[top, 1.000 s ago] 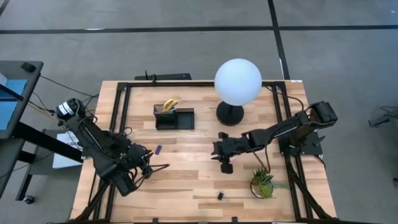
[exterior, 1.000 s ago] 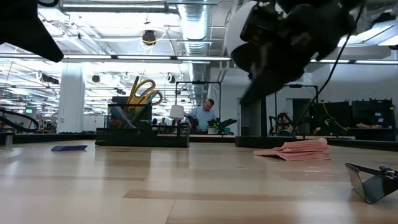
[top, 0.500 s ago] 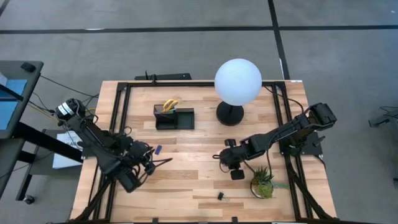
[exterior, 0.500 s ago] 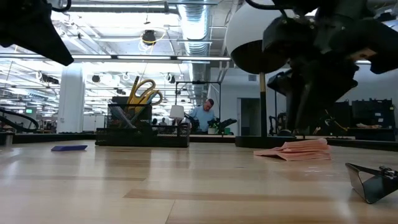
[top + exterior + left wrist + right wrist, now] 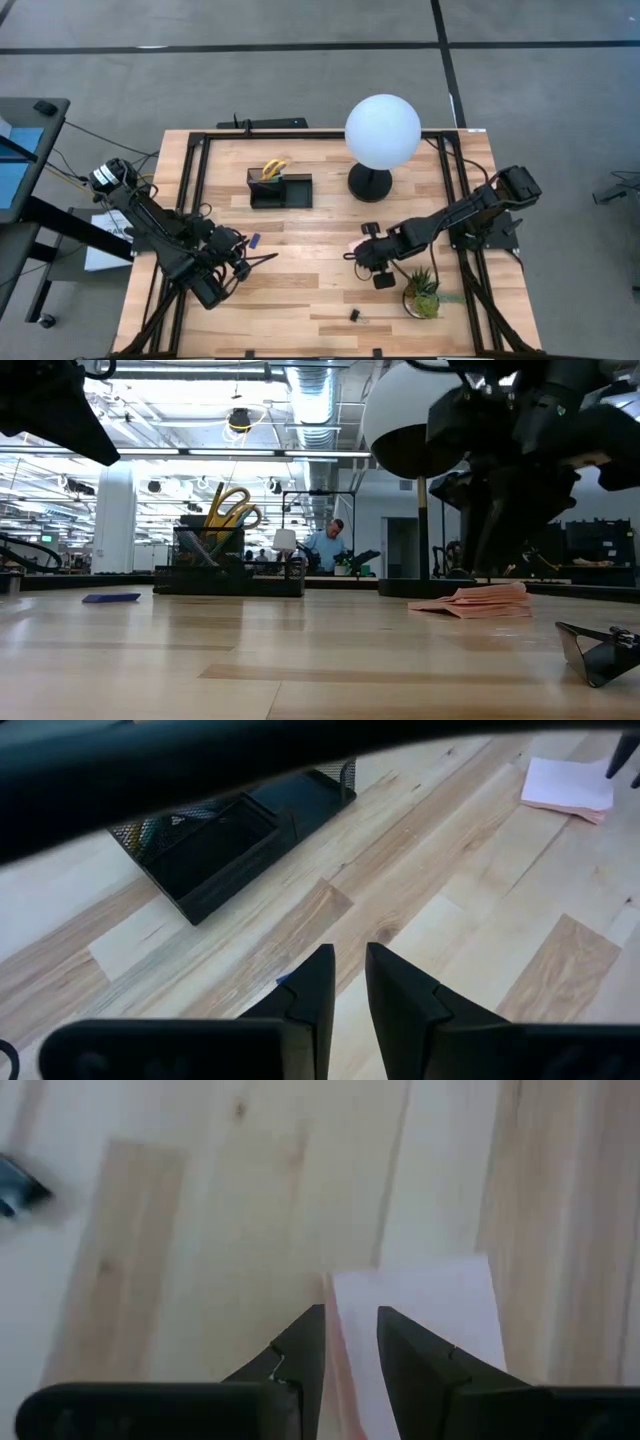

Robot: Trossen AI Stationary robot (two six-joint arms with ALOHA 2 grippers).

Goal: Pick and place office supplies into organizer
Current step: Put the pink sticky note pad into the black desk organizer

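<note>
The pink sticky-note pad [image 5: 425, 1340] lies flat on the table, also in the low view [image 5: 470, 601]. My right gripper [image 5: 350, 1315] slants steeply down just above the pad's edge, open by a narrow gap [image 5: 488, 572]. In the high view it hides most of the pad [image 5: 366, 250]. My left gripper [image 5: 348, 952] hovers open by a narrow gap near the small blue piece [image 5: 254, 241]. The black organizer [image 5: 280, 188] stands farther back, with yellow-handled scissors [image 5: 273, 167] upright in its pen cup. A black clip [image 5: 354, 315] lies near the table's near edge.
The white globe lamp [image 5: 382, 130] stands on its round black base [image 5: 369, 182] just beyond my right gripper. The green potted plant [image 5: 422, 295] sits close on its near right side. Bare wood lies between the two arms. A person sits in the room behind [image 5: 325, 545].
My right gripper has moved toward the table's near right, tipped to a steeper slant, and come down over the pink pad. My left gripper has edged slightly toward the blue piece. Nothing on the table has moved.
</note>
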